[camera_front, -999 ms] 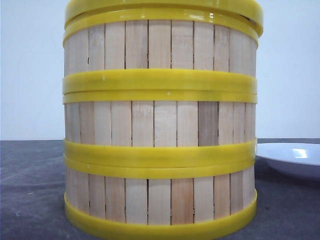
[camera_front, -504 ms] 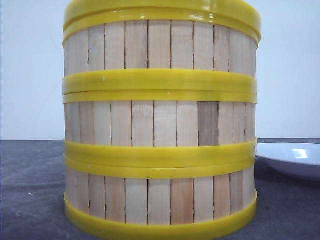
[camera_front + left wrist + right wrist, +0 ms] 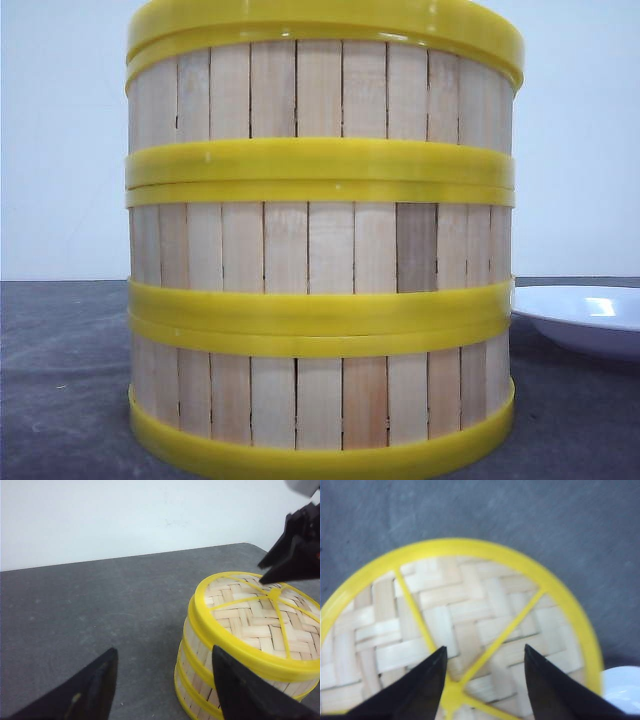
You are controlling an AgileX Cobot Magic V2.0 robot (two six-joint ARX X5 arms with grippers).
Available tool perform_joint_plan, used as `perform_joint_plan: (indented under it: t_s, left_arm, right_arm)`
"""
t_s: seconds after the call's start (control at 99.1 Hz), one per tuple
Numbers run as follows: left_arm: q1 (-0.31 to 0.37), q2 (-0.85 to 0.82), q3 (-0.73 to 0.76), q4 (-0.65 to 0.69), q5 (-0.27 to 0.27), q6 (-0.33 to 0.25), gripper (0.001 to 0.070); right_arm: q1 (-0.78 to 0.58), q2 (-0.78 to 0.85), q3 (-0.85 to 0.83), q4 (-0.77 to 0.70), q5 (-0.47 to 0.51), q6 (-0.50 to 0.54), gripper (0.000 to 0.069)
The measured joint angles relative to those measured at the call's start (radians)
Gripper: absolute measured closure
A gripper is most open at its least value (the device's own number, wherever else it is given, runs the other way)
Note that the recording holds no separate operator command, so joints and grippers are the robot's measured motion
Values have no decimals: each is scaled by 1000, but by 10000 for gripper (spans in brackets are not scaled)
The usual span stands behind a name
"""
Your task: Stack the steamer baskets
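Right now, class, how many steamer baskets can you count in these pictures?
3, all in one stack on the table: the bottom basket, the middle basket on it, and the top basket, capped by the woven lid. None seems hidden.

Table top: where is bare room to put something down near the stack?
Bare dark table lies on the stack's left side, back to the white wall, under the open left tool. The right side is crowded: the white plate sits close. The lid lies under the open right tool.
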Motion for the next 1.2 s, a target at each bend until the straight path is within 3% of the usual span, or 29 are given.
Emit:
perform_joint_plan:
  t_s: [0.151, 0.353, 0.504, 0.746, 0.948, 1.2]
  left_arm:
    - [0, 0, 0, 0, 0, 0, 356]
    - [0, 0, 0, 26, 0, 0, 356]
    - [0, 2, 0, 44, 1, 0, 356]
    - [0, 14, -24, 110, 27, 16, 356]
    - [0, 14, -106, 166, 63, 23, 356]
    - [0, 14, -217, 211, 139, 23, 356]
  right_arm:
    - [2, -112, 0, 37, 90, -1, 391]
    - [9, -270, 0, 45, 148, 0, 285]
    - [36, -377, 0, 42, 169, 3, 275]
    - [88, -507, -9, -76, 362, 50, 274]
    - [141, -621, -161, -74, 441, 117, 274]
    - [194, -811, -511, 10, 491, 232, 274]
